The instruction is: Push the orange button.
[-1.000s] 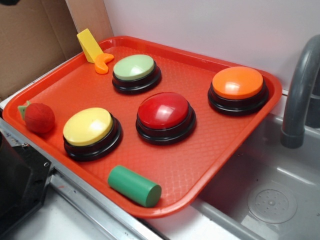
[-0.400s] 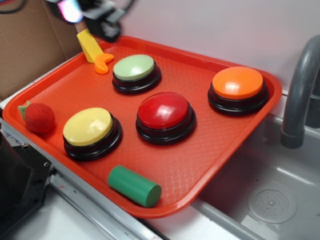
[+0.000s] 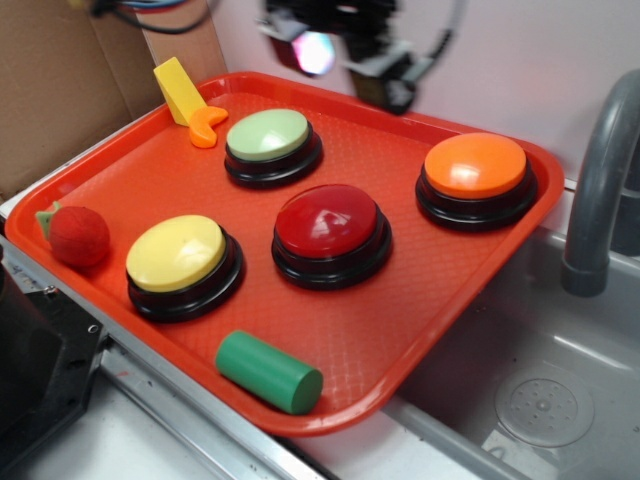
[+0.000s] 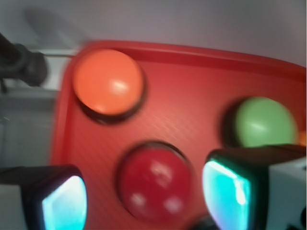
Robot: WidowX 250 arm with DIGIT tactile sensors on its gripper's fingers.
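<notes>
Tray sitting over sink edge, holding four buttons. Orange button resting at tray's far right corner, untouched. Gripper hovering high near back rim, fingers spread wide, empty, probably lining up to press.

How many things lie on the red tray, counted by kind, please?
Buzzer buttons: 4, namely the orange button, green button, red button and yellow button.
Toy pieces: 4, namely the green cylinder, strawberry toy, yellow wedge and small orange crescent.
Total: 8 on the tray.
</notes>
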